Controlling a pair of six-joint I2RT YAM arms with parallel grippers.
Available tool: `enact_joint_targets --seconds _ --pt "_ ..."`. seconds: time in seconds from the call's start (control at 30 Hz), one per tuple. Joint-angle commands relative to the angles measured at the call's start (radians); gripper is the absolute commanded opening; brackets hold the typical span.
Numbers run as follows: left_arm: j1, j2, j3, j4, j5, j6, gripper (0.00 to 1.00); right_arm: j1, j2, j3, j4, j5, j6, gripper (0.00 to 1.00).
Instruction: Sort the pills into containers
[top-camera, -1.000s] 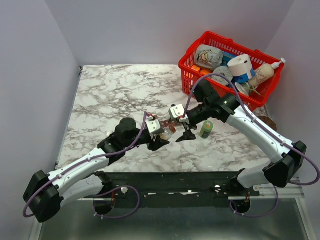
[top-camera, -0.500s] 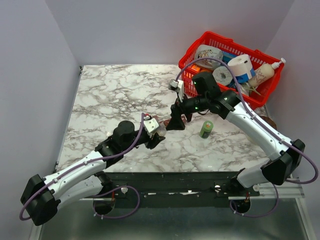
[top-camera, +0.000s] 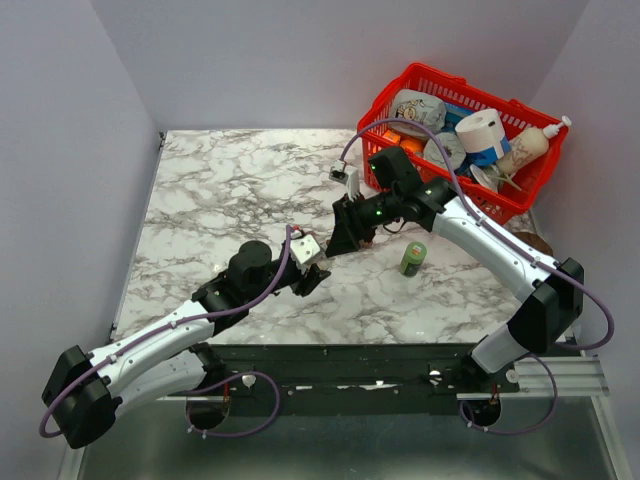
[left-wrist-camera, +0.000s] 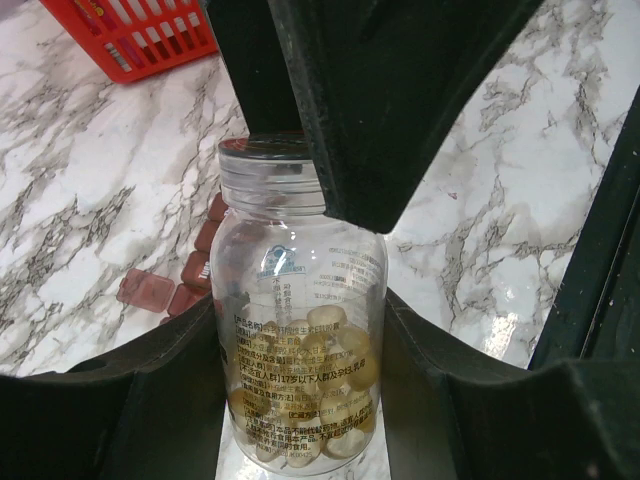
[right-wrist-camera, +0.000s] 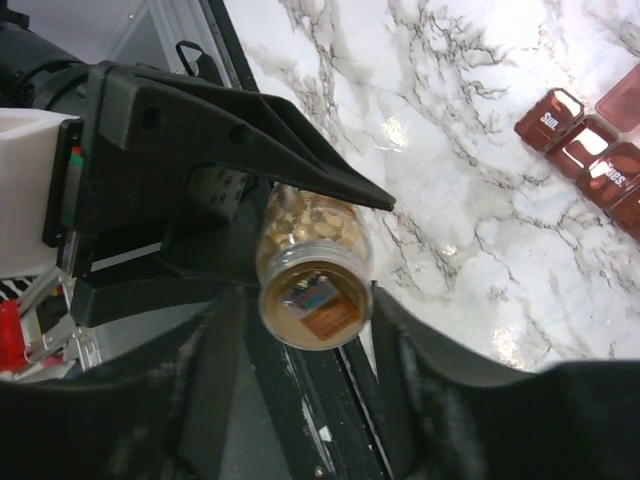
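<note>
A clear bottle holding yellow-tan pills stands upright between the fingers of my left gripper, which is shut on its body. My right gripper reaches in from above. Its fingers are closing on both sides of the bottle's tan cap, and pills show through the glass behind it. In the top view the two grippers, left and right, meet near the table's middle and hide the bottle. The dark red containers lie on the marble behind the bottle, with one compartment showing an open lid.
A red mesh basket full of bottles and tape rolls stands at the back right, and its corner shows in the left wrist view. A small green bottle stands on the marble just right of the grippers.
My right gripper swung round from beside the left gripper, came over the bottle's top and narrowed its jaws on the cap. The left arm kept holding the bottle and shifted slightly.
</note>
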Motion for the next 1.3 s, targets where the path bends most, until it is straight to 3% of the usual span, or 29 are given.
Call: enact_joint_targets --seconds 0.0,0.03,0.13,0.23,0.3,0.33,0.4,0.43,0.47,0.53,0.6,0.67,0.7,0.83,0.9,1.17,1.27 --pt "-0.004 0.002 0.030 0.020 -0.025 -0.001 0.00 -0.001 0.012 0.018 -0.004 -0.098 0.008 0.50" --pt "-0.006 0.002 0.030 0.018 -0.017 0.002 0.00 -0.001 0.013 0.023 -0.004 -0.104 -0.004 0.41" --pt "-0.004 -0.004 0.028 0.009 0.010 0.002 0.00 0.000 0.028 0.062 -0.028 -0.149 -0.066 0.28" --pt "-0.004 -0.015 0.024 -0.006 0.096 0.007 0.00 0.010 0.050 0.127 -0.099 -0.195 -0.257 0.21" --pt "-0.003 -0.028 0.021 -0.018 0.164 0.012 0.00 0.020 0.033 0.139 -0.152 -0.209 -0.414 0.20" --pt "0.000 -0.033 0.018 -0.020 0.187 0.015 0.00 0.034 0.016 0.130 -0.159 -0.201 -0.588 0.20" --pt "0.010 -0.051 0.008 -0.021 0.254 0.016 0.00 0.045 -0.060 0.052 -0.154 -0.198 -0.788 0.20" --pt "0.014 -0.056 0.007 -0.023 0.271 0.018 0.00 0.049 -0.086 0.014 -0.142 -0.198 -1.002 0.20" --pt "0.019 -0.056 0.008 -0.034 0.291 0.019 0.00 0.049 -0.119 -0.072 -0.113 -0.200 -1.100 0.21" --pt "0.027 -0.053 0.013 -0.047 0.343 0.028 0.00 0.051 -0.122 -0.083 -0.157 -0.204 -1.349 0.23" --pt "0.033 -0.044 0.021 -0.067 0.366 0.033 0.00 0.053 -0.088 -0.030 -0.228 -0.198 -1.378 0.23" --pt "0.034 -0.027 0.027 -0.075 0.388 0.038 0.00 0.056 -0.085 -0.034 -0.217 -0.189 -1.416 0.33" --pt "0.034 -0.021 0.027 -0.077 0.388 0.039 0.00 0.059 -0.079 -0.017 -0.211 -0.180 -1.400 0.38" --pt "0.037 -0.019 0.034 -0.081 0.350 0.042 0.00 0.059 -0.065 0.010 -0.218 -0.190 -1.283 0.77" --pt "0.037 -0.030 0.033 -0.081 0.308 0.041 0.00 0.059 -0.073 0.004 -0.166 -0.178 -1.123 0.97" --pt "0.037 -0.050 0.039 -0.094 0.204 0.007 0.00 0.051 -0.013 0.111 -0.117 -0.042 -0.326 1.00" --pt "0.037 -0.047 0.045 -0.087 0.181 -0.001 0.00 0.040 0.022 0.116 -0.139 -0.022 -0.184 1.00"
